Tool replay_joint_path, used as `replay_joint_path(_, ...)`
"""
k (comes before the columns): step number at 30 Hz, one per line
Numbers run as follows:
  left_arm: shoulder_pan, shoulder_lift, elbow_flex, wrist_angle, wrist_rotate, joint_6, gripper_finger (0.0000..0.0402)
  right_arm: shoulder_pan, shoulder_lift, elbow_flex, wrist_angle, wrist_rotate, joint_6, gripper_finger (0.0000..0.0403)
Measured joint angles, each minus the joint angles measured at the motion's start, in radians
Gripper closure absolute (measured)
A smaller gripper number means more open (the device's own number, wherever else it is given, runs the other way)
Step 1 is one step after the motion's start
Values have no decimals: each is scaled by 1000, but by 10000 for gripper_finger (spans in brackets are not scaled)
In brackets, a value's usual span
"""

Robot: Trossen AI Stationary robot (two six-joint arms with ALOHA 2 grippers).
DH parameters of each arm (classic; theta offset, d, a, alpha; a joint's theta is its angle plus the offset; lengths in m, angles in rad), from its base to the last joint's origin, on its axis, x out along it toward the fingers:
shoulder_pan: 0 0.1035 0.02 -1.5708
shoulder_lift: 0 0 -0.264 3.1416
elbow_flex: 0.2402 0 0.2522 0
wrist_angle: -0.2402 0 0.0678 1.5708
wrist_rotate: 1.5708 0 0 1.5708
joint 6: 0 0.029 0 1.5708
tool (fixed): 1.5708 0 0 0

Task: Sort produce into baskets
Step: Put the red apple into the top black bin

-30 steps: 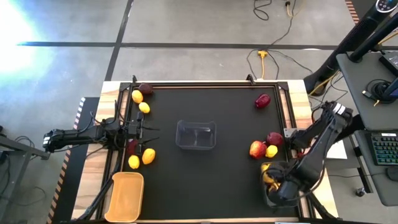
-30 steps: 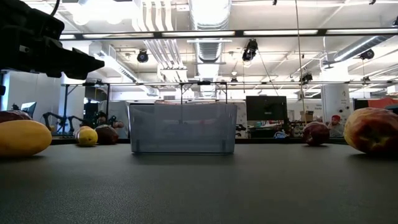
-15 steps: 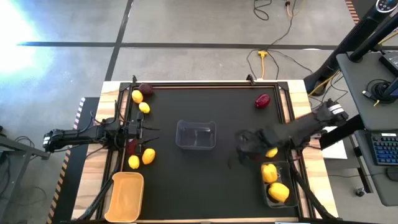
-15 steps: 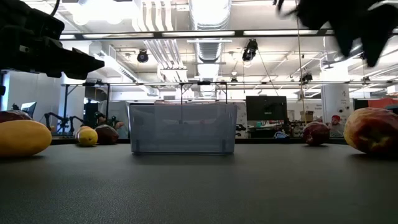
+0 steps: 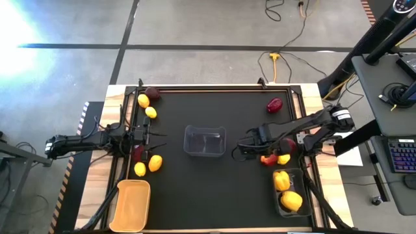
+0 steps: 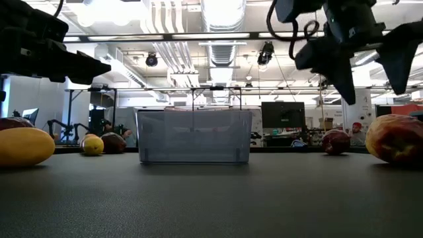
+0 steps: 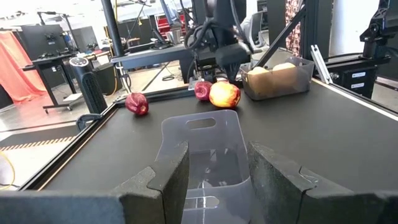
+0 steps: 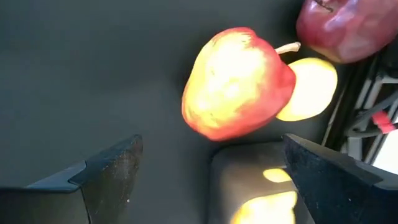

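The clear basket (image 5: 205, 141) stands mid-table, the yellow-orange one (image 5: 132, 205) near left, and the dark one (image 5: 288, 193), holding yellow produce, near right. A red-yellow fruit (image 8: 239, 84) lies on the mat with a lemon (image 8: 311, 87) and a dark-red fruit (image 8: 348, 25) beside it. My right gripper (image 5: 246, 147) hangs open above the mat, pointing down, between the clear basket and the red-yellow fruit (image 5: 268, 160), and holds nothing. My left gripper (image 5: 148, 134) waits open and level at the left edge, among lemons (image 5: 143, 100) and dark-red fruits.
A lone dark-red fruit (image 5: 274, 105) lies far right. Several fruits cluster at the left edge: two lemons and a dark-red one far left, two yellow ones (image 5: 155, 162) and a dark-red one nearer. A raised frame (image 5: 214, 88) borders the black mat.
My right gripper has swung from above the dark basket at the near right toward the far edge and the table's middle, sinking a little and rolling about its own axis. It has stayed open. It now hangs beside the red-yellow fruit.
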Motion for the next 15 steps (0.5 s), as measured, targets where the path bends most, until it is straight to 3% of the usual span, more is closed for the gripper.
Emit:
replay_joint_path(7,0,0,0,0,0,0,255,0,-10,-108,15,1,111,28)
replay_joint_path(15,0,0,0,0,0,0,255,-1,-23,-263,281,14,220,28)
